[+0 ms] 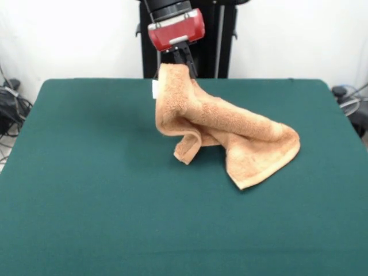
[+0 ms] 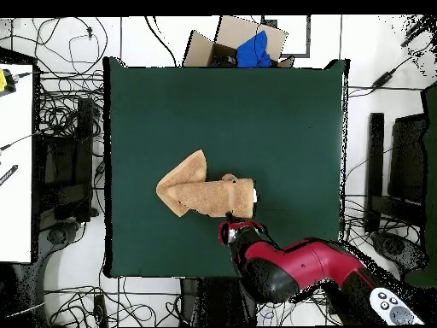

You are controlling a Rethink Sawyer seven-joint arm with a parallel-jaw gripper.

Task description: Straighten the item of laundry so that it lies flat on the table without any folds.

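The light-orange towel [image 1: 221,129] hangs from my gripper [image 1: 179,62] by one corner, lifted above the dark green table [image 1: 86,190]. Its lower part rests folded on the cloth, trailing to the right in the front view. A tiny white tag [image 1: 154,89] shows near the held corner. The gripper is shut on the towel's top corner. In the overhead view the towel [image 2: 205,195] lies as a folded strip left of the gripper [image 2: 237,218], and the red arm [image 2: 299,269] reaches in from the bottom right.
The robot's black pedestal [image 1: 215,40] stands behind the table's far edge. A cardboard box with a blue item [image 2: 252,47] sits beyond the table's top edge in the overhead view. Cables and equipment [image 2: 60,162] lie on the floor around the table.
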